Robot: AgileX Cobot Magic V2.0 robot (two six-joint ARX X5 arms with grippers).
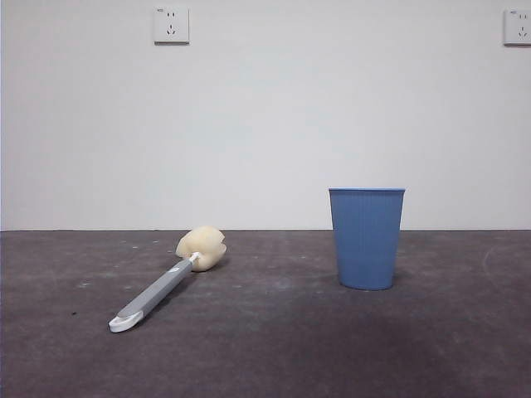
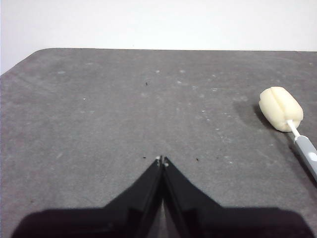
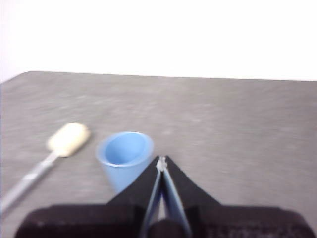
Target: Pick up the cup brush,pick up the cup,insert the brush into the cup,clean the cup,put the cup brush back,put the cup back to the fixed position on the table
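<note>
- The left pincer (image 2: 162, 159) hangs over bare table (image 2: 99, 114), clenched tip to tip on nothing. The cup brush (image 2: 283, 113) lies ahead of it and well off to one side, flat on the table.
- The right pincer (image 3: 161, 160) is likewise clenched and empty. The cup (image 3: 124, 156) stands upright well ahead of and below its tips, off to the left, mouth open upward, not touched; this view is blurred.
- In the front view the cup brush (image 1: 170, 280) rests with its sponge head away from the camera and its white looped tip nearest, well apart from the cup (image 1: 366, 238).
- Judging by this layout, the work seems done, with brush and cup set back down. Each thing sits on the side of the arm nearest it, so brush and cup can be taken separately without crossing.
- Either pincer must release before it can grasp.
</note>
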